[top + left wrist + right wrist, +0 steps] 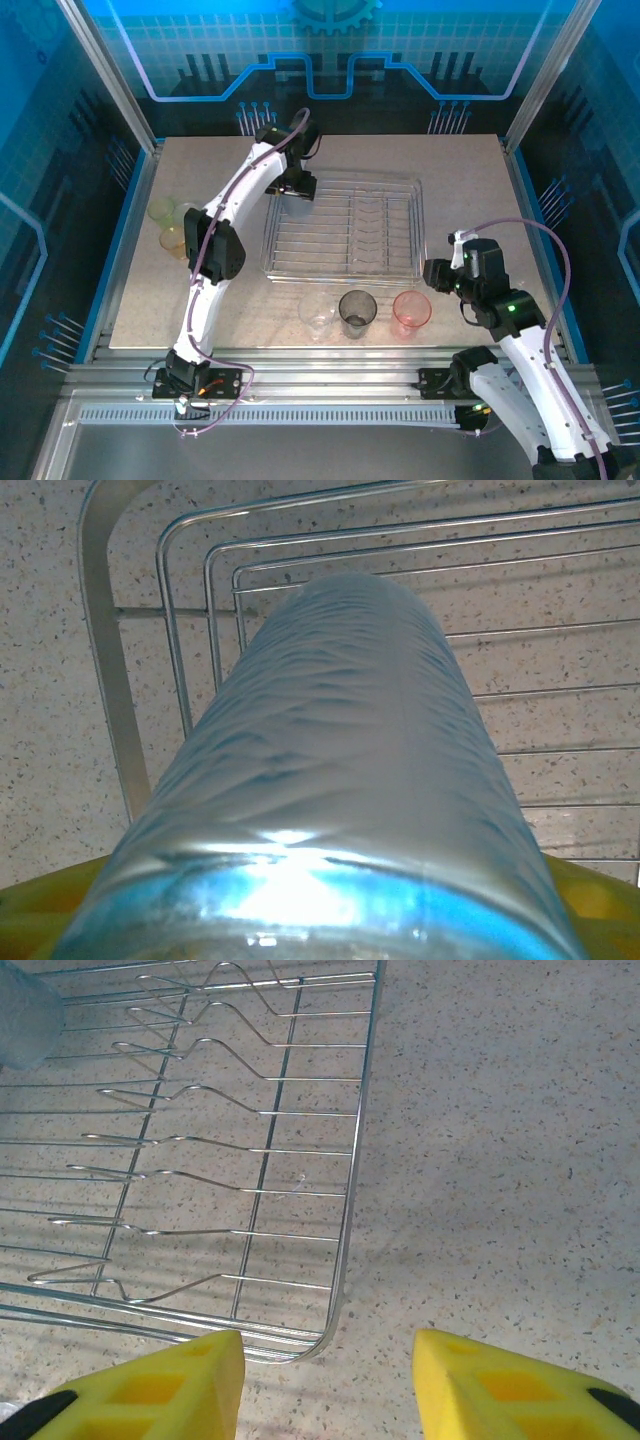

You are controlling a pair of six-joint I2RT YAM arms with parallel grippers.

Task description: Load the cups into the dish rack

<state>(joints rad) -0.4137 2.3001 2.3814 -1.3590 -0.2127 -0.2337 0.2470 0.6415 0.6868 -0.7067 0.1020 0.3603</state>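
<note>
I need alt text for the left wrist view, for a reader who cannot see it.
The left gripper holds a pale blue cup between its yellow fingers, over a corner of the wire dish rack. The speckled table lies beneath.

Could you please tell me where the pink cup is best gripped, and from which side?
Probably by its rim on the right, coming down from above with one finger inside. The pink cup stands upright, mouth open upward, at the right end of its row; the dark grey cup sits to its left, while the open right gripper is on the free right side.
</note>
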